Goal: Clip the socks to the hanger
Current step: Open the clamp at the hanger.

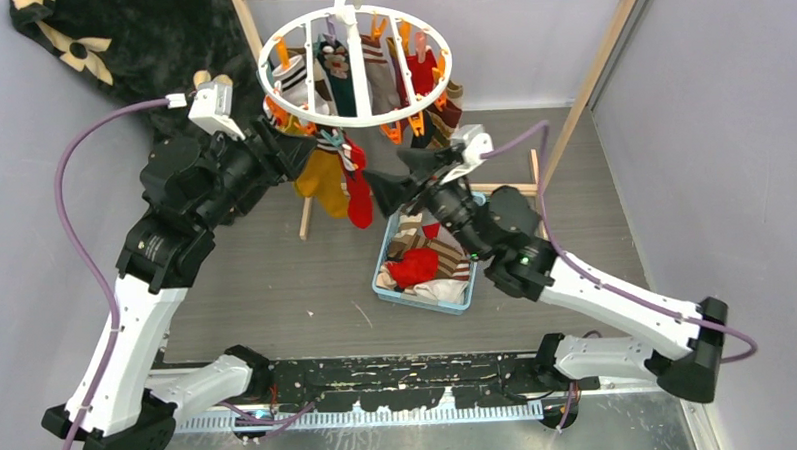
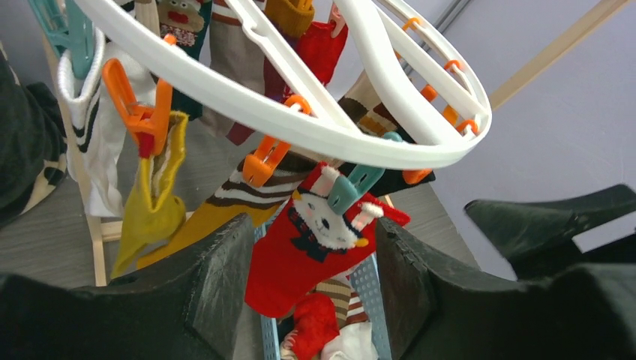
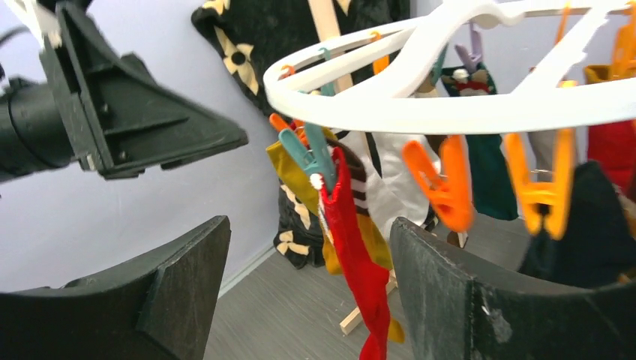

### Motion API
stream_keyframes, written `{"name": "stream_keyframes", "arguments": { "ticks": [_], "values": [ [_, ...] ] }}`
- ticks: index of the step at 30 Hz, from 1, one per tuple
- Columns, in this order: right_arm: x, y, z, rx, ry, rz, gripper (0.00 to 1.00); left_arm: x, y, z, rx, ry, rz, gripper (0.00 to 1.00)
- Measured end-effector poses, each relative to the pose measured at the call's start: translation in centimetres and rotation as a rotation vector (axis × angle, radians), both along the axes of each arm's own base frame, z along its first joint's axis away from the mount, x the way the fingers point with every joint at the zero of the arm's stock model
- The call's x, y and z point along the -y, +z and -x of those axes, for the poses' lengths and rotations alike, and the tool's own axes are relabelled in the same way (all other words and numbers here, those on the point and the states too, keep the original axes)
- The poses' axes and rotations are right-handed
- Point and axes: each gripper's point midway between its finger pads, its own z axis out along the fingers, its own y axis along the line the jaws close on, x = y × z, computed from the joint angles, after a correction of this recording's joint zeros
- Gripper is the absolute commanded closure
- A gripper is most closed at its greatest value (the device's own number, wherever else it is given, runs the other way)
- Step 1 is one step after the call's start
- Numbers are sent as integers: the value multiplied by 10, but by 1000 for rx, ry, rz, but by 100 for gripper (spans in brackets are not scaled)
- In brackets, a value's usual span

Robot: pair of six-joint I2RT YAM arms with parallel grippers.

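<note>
Overhead and wrist views of two arms at a sock hanger. White ring hanger hangs by its top hook from the rail of the wooden rack, its cross bars and rim carrying orange and teal clips. Socks already hang around the ring: striped, white, dark green and red ones on the far side, and a mustard sock and a hanging red sock on the near side.

Left wrist view: the hanging red sock, which bears a white animal face, is pinched at its cuff by a teal clip and dangles freely. The left gripper has its jaws spread apart on either side of that sock and grips nothing.

Right wrist view: the right gripper likewise stands with its jaws wide and bare, the same sock and clip hanging beyond them.

Container: a light blue basket sits on the grey floor under the near right part of the ring, just below the right gripper. It holds loose socks: a crumpled red sock in the middle, a brown-and-cream striped sock beside it, and white fabric at the near end.

Background: a black blanket with tan flowers hangs at far left, behind the left gripper.
</note>
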Motion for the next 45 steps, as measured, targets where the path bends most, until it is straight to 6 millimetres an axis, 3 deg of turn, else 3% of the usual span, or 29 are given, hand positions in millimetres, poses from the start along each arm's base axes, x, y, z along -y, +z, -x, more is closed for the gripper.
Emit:
{"name": "stream_keyframes", "arguments": {
  "ticks": [7,12,16,23,36,45],
  "values": [
    [47,9,1,-59,6,-77,27,-6,-10,21,-10,-21,4,50],
    [62,-8,-26,-140,-28,-80,29,7,-38,32,-85,-112,-1,52],
    [61,-27,-47,-214,-5,-52,30,22,-53,44,-135,-215,-3,54],
    [56,-44,-71,-289,112,-43,30,34,-51,59,-141,-324,6,56],
    [31,-26,-74,-244,284,-118,39,34,-48,65,-128,-344,8,56],
    [31,-13,-68,-203,312,-160,66,31,-47,63,-122,-322,8,58]
  ]
}}
